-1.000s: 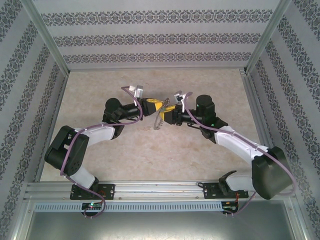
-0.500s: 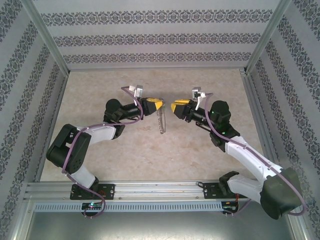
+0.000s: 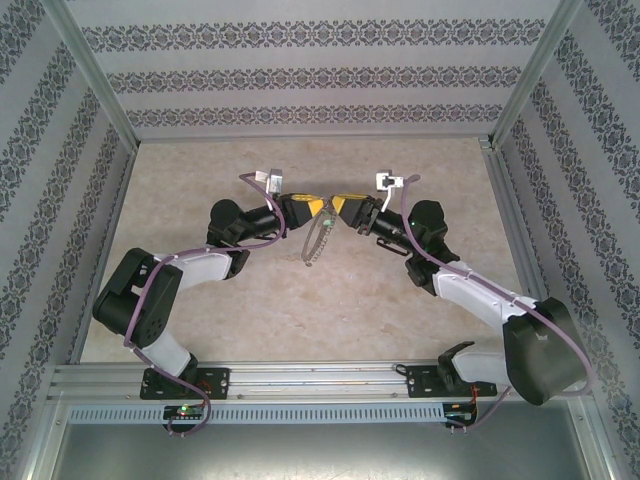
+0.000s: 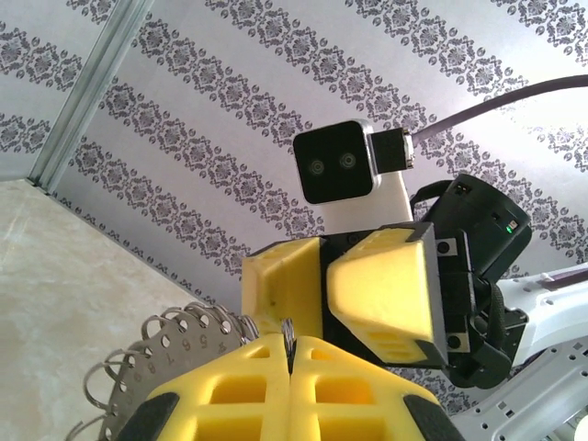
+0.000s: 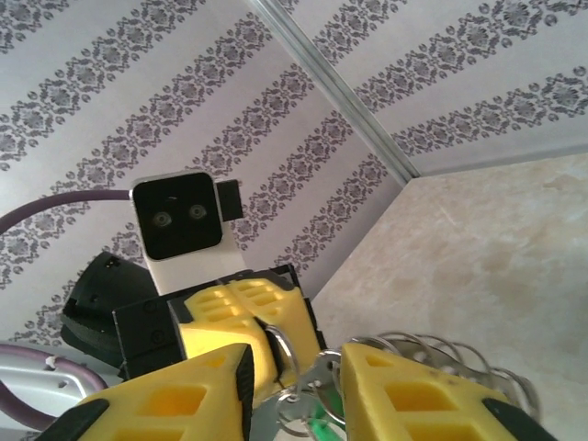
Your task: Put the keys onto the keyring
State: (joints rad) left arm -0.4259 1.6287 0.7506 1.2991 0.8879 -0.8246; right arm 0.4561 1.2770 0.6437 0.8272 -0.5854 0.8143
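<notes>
Above the beige table [image 3: 250, 320], my left claw [image 4: 289, 354] clenched the dark grey coiled-metal keyring [image 3: 315, 245]; the tiny green-headed key hung among its loops, not in my half-parted right claw [image 5: 296, 367], and a loose hold could drop it.

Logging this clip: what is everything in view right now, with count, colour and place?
keyring: one, grey metal, numbered strip with wire loops, hanging from the left tool over the table's middle
key: one, green head, hanging among the keyring's loops, just below the two tools' tips
table: one, beige marbled, under both arms
walls: three, white with grey patterned stripes, around the table
frame rail: one, silver, near edge
left tool: one, yellow, shut on the keyring
right tool: one, yellow, fingers apart, tip to tip with the left
left arm, right arm: two, white and black, purple cables
</notes>
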